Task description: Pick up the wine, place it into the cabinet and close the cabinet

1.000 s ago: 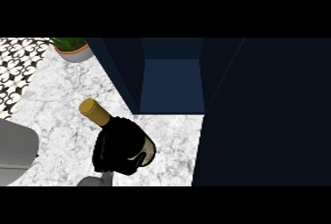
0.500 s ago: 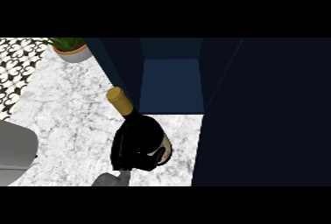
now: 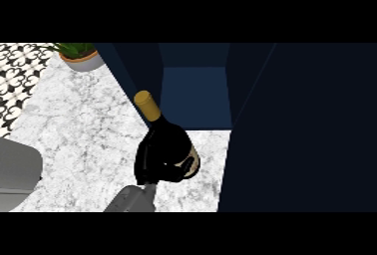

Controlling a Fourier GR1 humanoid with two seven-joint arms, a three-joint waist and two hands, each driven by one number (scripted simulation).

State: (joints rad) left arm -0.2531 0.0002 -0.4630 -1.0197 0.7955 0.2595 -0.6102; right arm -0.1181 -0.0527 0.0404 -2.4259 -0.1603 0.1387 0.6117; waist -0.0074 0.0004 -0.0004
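One hand (image 3: 158,167) showed in the head view, low and a little left of the middle of the frame. It was black, and its grey forearm (image 3: 132,199) came up from the bottom edge. Which hand it was could not be told for sure from its place, but it sat on the left half of the frame. Its fingers were curled round the wine (image 3: 165,144), so it was clamped on the bottle. The hand hid much of the bottle's dark body. A pale label showed at the bottle's right side, just past the fingers.

The wine was tilted. Its gold top (image 3: 147,104) pointed up and a bit left, toward the cabinet (image 3: 195,94). The gold top lay right at the left edge of the cabinet's opening. The bottle's body was below the opening, over the white marble surface (image 3: 81,134).

The cabinet was dark blue and stood open in the upper middle of the frame. Its inside looked a lighter blue. A big dark door (image 3: 302,129) filled the right side of the frame.

A small green plant in a grey pot (image 3: 80,56) stood on the surface in the upper left. A black and white patterned floor (image 3: 18,79) ran down the left edge. A grey rounded shape (image 3: 16,172) sat at the lower left edge.
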